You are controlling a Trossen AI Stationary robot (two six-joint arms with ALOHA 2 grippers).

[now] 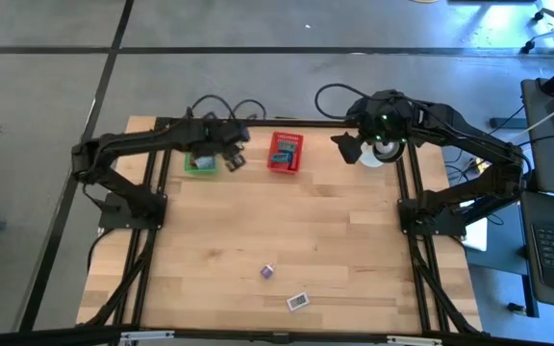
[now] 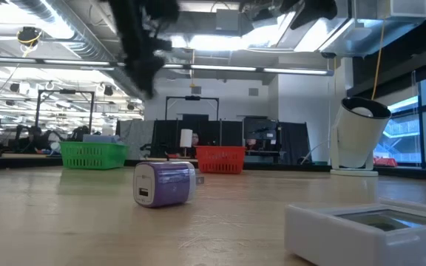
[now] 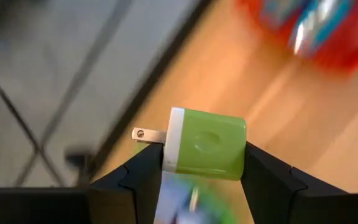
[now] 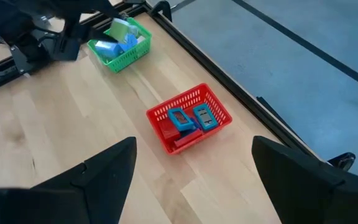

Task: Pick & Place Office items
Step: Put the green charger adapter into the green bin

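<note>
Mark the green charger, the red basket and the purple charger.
green charger point(image 3: 207, 144), left wrist view, middle of its body
red basket point(image 4: 219, 109), right wrist view, its rim
purple charger point(image 2: 165, 183), low view, its side

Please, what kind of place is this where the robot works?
Probably a large open lab or workshop, not a home. The low view shows an exposed ceiling with long strip lights and black equipment frames behind the wooden table. The high view shows a bare grey concrete floor.
</note>
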